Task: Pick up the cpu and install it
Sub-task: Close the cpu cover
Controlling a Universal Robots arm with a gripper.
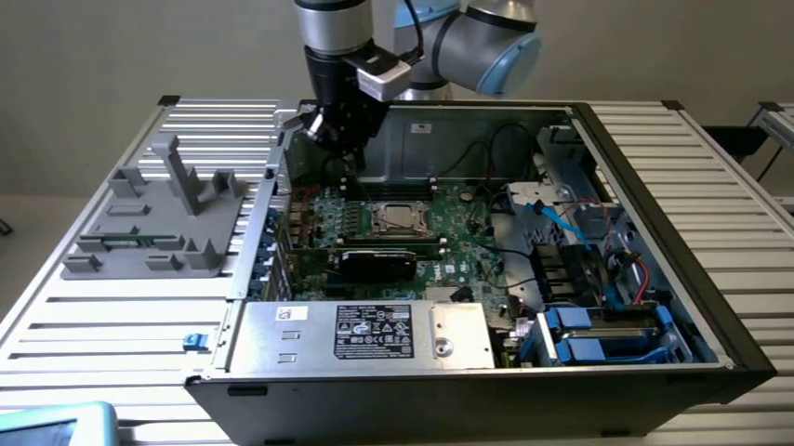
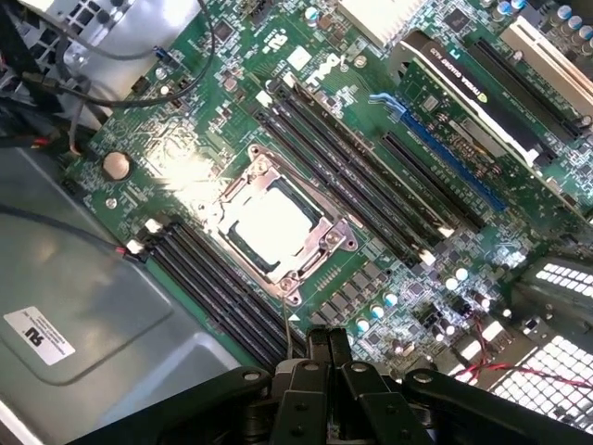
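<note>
The cpu (image 1: 397,217) (image 2: 271,225), a flat silver square, lies inside the metal frame of the socket (image 2: 320,243) in the middle of the green motherboard (image 1: 466,243). My gripper (image 1: 346,156) hangs above the back of the open computer case, behind the socket and higher than it, towards the exterior view's left. In the wrist view the gripper (image 2: 324,348) has its two black fingers pressed together with nothing between them, and the cpu sits well clear of the tips.
A black graphics card (image 1: 378,263) (image 2: 482,102) lies in front of the socket. Memory slots (image 2: 343,167) flank it. A silver labelled power supply (image 1: 360,332), blue drive bays (image 1: 596,334) and cables (image 1: 552,218) fill the case. A grey fixture (image 1: 162,218) stands on the slatted table.
</note>
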